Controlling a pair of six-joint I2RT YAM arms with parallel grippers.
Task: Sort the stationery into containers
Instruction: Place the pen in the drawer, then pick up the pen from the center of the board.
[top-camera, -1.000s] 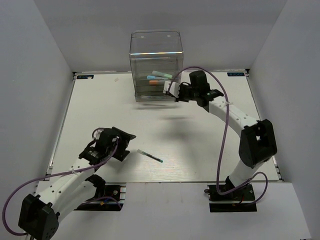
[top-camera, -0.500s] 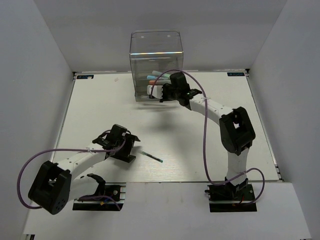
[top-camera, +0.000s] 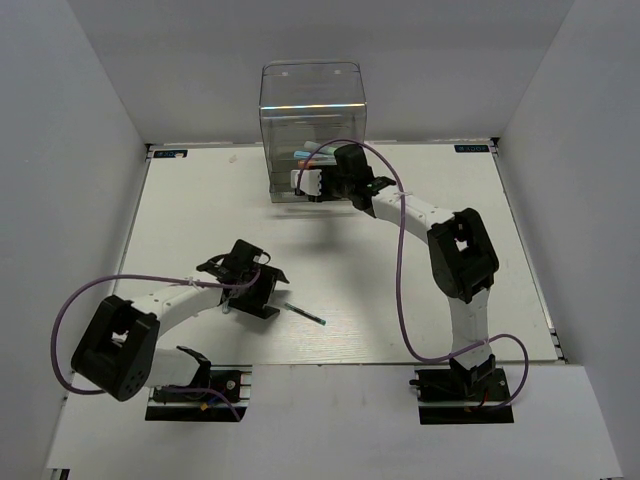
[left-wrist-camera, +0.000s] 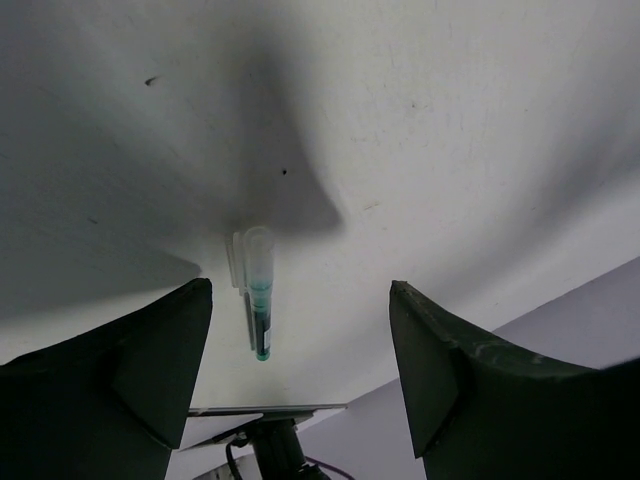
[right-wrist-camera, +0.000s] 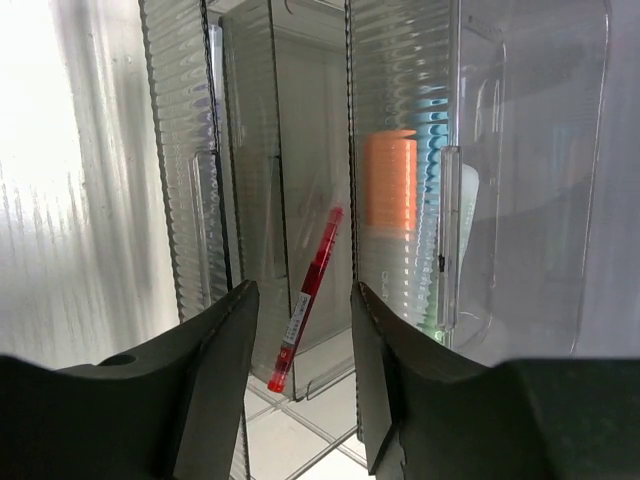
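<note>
Arm pair, both grippers parted.
Noted: left arm (top-camera: 170, 300) bent low, reached forward to the right, left gripper (top-camera: 258, 295) pointed downward, jaws set wide apart; right arm (top-camera: 420, 215) stretched far forward and leftward, right gripper (top-camera: 306, 183) levelled, jaws parted.

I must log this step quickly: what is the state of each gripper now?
Left gripper: open, empty, near the teal pen.
Right gripper: open, empty, red pen beyond it.

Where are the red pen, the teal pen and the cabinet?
red pen (right-wrist-camera: 305, 295): right wrist view, mid-barrel.
teal pen (left-wrist-camera: 261, 300): left wrist view, mid-barrel.
cabinet (top-camera: 312, 95): top external view, clear upper wall.
</note>
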